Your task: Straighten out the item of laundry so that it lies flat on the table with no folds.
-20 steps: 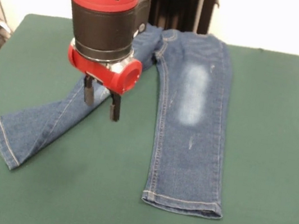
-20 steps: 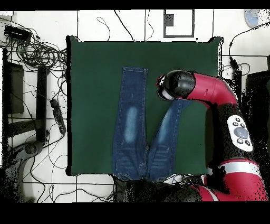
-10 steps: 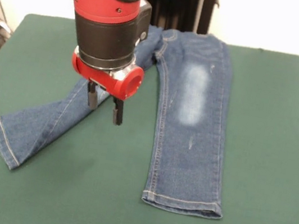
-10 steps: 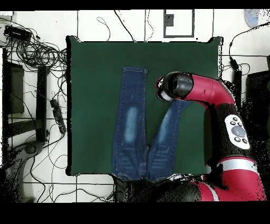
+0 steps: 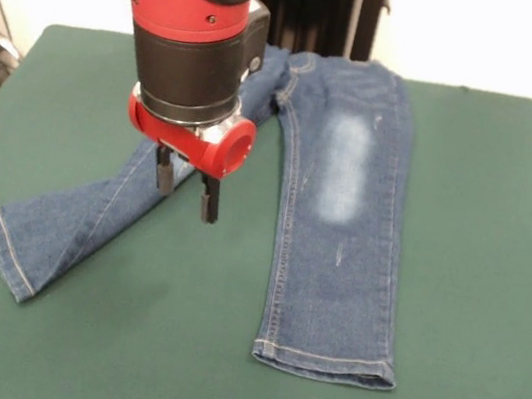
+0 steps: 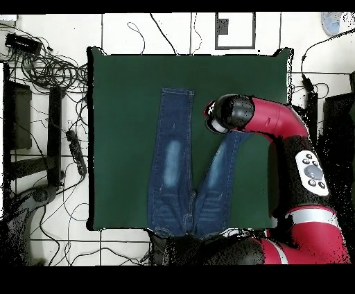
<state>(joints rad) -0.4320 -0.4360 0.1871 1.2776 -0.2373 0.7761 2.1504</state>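
Two legs of one pair of jeans (image 5: 337, 201) tell the story: one runs straight from the waistband toward the near edge of the tabletop (image 5: 474, 293), flat and smooth with a faded patch at the thigh, while the other splays off at a slant, its hem (image 5: 7, 252) ending well out to the picture's left in the front view. The jeans lie in the middle of the green tabletop, waistband at the far side.

The hand (image 5: 186, 187) hangs over the slanted leg, about midway along its length, at the edge of that leg facing the straight one. Its two black fingers (image 5: 208, 200) stand apart with nothing between them; one tip shows against denim and the other against bare green cloth. Whether the tips touch the fabric cannot be told from the front view, and in the overhead view the arm (image 6: 267, 121) covers most of the hand.

From the hand, the splayed leg's long axis runs diagonally down-left to the hem and up-right to the crotch. The straight leg lies to the picture's right, apart from the fingers. Judging by this, the remaining work is to swing the slanted leg parallel to its partner, and the hem, not the mid-leg, looks like the better purchase for that.
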